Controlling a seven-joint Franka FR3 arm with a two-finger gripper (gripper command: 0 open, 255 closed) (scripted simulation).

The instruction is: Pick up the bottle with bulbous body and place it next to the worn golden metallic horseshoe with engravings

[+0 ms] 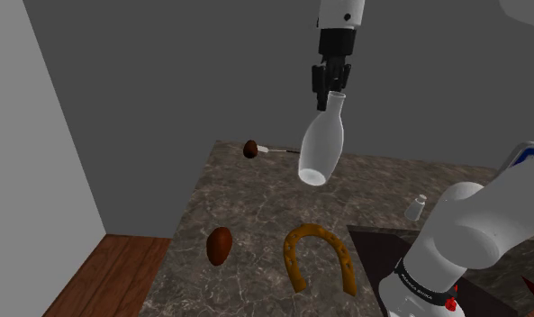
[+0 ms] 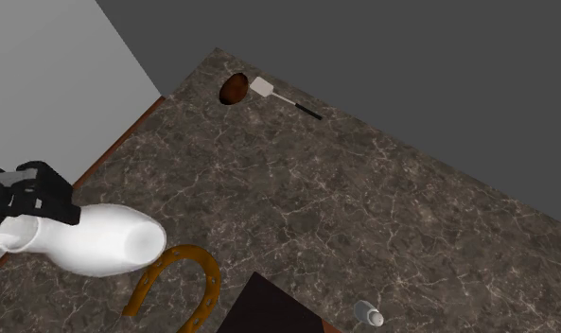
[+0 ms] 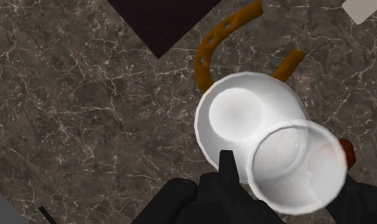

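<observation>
A white bottle (image 1: 321, 144) with a bulbous body hangs high above the marble tabletop (image 1: 256, 203), tilted, neck up. My black gripper (image 1: 332, 90) is shut on its neck just below the rim. In the second exterior view the bottle (image 2: 98, 238) lies almost sideways in the gripper (image 2: 32, 203), over the table's near corner. The golden-brown horseshoe (image 1: 321, 257) lies flat on the table below and nearer the stand. Looking down the wrist view, the bottle (image 3: 244, 118) covers part of the horseshoe (image 3: 212, 44), and one finger (image 3: 226, 164) presses against the neck.
A brown egg-shaped object (image 1: 220, 245) lies beside the horseshoe. At the far corner a brown round object (image 2: 235, 88) sits beside a small white spatula (image 2: 262, 88). A small white shaker (image 1: 416, 208) stands by a dark slab (image 2: 269, 307). Wooden floor (image 1: 112, 275) lies beyond the table edge.
</observation>
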